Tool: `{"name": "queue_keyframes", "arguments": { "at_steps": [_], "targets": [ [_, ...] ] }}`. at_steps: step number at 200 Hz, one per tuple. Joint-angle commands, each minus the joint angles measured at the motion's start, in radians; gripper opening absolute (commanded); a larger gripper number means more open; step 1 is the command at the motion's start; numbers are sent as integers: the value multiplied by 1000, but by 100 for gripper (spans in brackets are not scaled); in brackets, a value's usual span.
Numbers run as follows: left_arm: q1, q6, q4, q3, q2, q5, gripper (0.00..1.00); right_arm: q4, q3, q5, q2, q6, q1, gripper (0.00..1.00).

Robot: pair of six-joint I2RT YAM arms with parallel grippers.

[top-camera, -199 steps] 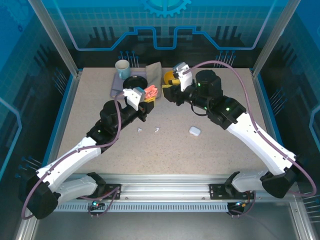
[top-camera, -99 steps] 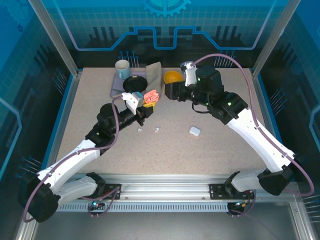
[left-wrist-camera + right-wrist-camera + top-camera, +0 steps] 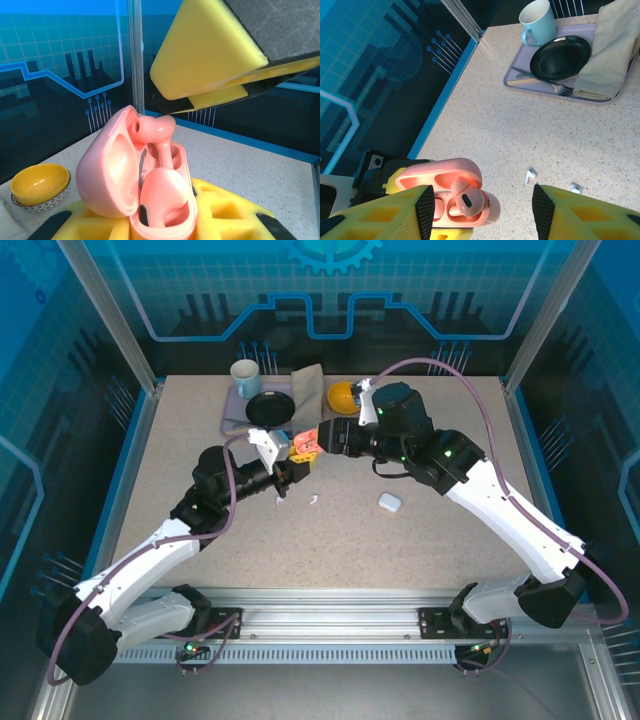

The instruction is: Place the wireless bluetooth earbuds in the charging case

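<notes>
Holding the open pink charging case [image 3: 110,170], left gripper [image 3: 300,452] is clamped on its base. Right gripper [image 3: 484,212] hangs released just above; directly beneath it a pink earbud [image 3: 155,127] stands stem-down, seemingly not fully seated.

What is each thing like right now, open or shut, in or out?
pink case: open, held up
pink earbuds: one seated in the case, one sticking up
white earbuds: loose on the table
white case: shut, on the table
left tool: shut on the pink case
right tool: open above it
mug: upright
</notes>
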Motion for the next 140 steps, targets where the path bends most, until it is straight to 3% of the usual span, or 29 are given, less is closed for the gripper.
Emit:
{"name": "queue_keyframes", "arguments": {
  "at_steps": [1, 140],
  "targets": [
    [10, 25, 35, 9, 9, 39, 0, -12, -10, 12, -19, 11, 20, 56],
    [18, 7, 15, 43, 13, 65, 0, -6, -50, 36, -5, -40, 33, 50]
  ]
}}
